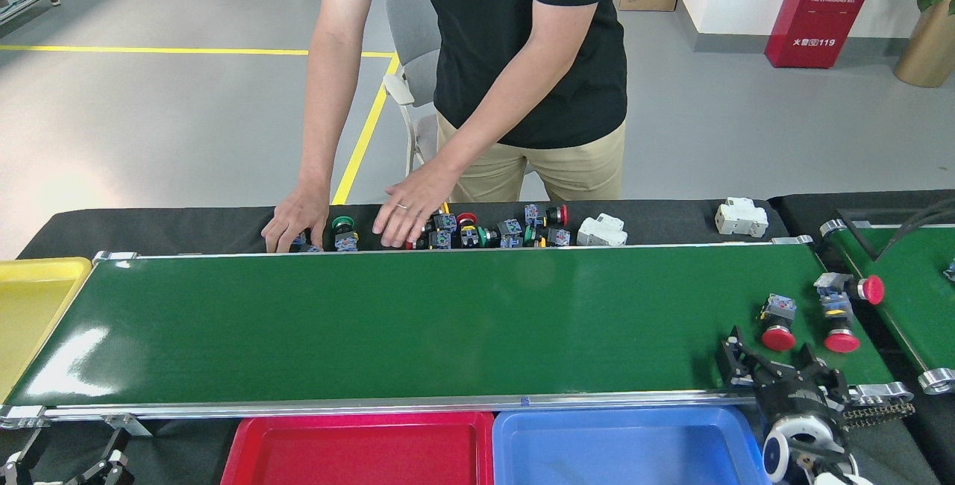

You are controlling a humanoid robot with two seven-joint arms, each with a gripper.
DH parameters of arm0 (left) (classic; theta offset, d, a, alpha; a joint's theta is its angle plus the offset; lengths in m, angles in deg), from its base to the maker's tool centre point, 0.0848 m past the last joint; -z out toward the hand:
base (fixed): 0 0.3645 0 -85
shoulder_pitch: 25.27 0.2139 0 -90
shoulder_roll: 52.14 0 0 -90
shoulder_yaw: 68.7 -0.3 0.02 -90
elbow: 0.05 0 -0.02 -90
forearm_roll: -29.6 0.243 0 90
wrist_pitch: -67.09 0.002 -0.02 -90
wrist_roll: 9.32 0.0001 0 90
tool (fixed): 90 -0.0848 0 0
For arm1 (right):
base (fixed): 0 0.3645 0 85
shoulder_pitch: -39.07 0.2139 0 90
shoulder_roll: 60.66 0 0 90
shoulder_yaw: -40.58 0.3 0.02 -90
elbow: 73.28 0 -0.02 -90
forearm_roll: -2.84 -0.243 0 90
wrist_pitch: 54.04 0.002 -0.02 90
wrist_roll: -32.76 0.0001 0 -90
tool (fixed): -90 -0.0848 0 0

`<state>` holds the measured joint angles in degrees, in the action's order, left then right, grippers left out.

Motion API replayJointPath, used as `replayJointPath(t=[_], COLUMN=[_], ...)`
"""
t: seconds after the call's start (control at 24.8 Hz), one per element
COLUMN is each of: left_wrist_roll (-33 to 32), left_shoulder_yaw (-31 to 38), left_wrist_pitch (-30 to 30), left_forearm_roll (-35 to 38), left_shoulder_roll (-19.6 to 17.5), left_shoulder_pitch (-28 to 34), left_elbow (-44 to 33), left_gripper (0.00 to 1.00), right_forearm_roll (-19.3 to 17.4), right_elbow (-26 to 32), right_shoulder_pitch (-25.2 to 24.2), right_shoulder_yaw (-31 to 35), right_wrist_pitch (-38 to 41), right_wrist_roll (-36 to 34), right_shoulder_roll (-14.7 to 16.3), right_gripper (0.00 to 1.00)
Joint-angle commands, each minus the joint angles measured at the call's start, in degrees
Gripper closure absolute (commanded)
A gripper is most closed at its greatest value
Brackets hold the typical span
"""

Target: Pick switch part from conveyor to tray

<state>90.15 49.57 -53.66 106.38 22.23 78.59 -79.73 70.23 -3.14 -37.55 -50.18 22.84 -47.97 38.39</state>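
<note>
Two red-capped switch parts sat on the conveyor (pixel 418 321) near its right end: the nearer switch part (pixel 777 321) lay just beyond the right end effector (pixel 770 363), and a second switch part (pixel 837 317) lay just to its right, with a third red-capped switch (pixel 865 289) right at the belt's end by the neighbouring green belt (pixel 914 298). That right end effector hovered over the belt's near edge with its dark fingers (pixel 733 360) spread apart, clamped on nothing. Down in the bottom left corner, only a sliver of the left end effector (pixel 63 466) showed, its fingers seemingly apart and nothing between them. Along the near side, the red tray (pixel 358 425) and the blue tray (pixel 619 421) showed only bare floors in the part visible, and the yellow tray (pixel 30 298) at the belt's left end looked bare too. Behind the conveyor, on the black-covered bench (pixel 149 220), a cluster of spare switches (pixel 507 231) lay in a row, with one white block (pixel 601 230) beside it and another white block (pixel 740 216) further right. A person in a black shirt stood there, one hand (pixel 296 222) and the other hand (pixel 406 213) both resting on the switches at the left of that row. A red cabinet (pixel 821 11) stood at the back wall.
</note>
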Motion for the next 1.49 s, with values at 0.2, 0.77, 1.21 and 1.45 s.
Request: replayJointPath(t=[0.2,0.77,1.21,1.45], left_wrist_roll=[0.5,0.5,0.5,0.5], left_shoulder_yaw=[0.2,0.1,0.1,0.1], left_wrist_pitch=[0.1,0.1,0.1,0.1], left_forearm_roll=[0.0,0.0,-0.1,-0.1], left_shoulder_roll=[-0.7,-0.5,-0.5,-0.5], left_shoulder_pitch=[-0.4,-0.4,-0.6,-0.6], left_elbow=[-0.4,-0.5,-0.5,-0.5], left_gripper=[0.0,0.0,0.0,0.0], right_forearm_roll=[-0.3,-0.5,2.0,1.9], right_elbow=[-1.1,24.9,21.6,24.5], right_shoulder_pitch=[2.2,-7.8,-11.7,-10.9], right_shoulder_yaw=[-3.0,-13.4,-30.8,-27.0], right_wrist_pitch=[0.0,32.9,37.8,34.8], right_wrist_roll=[1.8,1.9,3.0,2.8], right_shoulder_roll=[0.6,-5.7,-9.7,-10.0], right_gripper=[0.98,0.96,0.0,0.0])
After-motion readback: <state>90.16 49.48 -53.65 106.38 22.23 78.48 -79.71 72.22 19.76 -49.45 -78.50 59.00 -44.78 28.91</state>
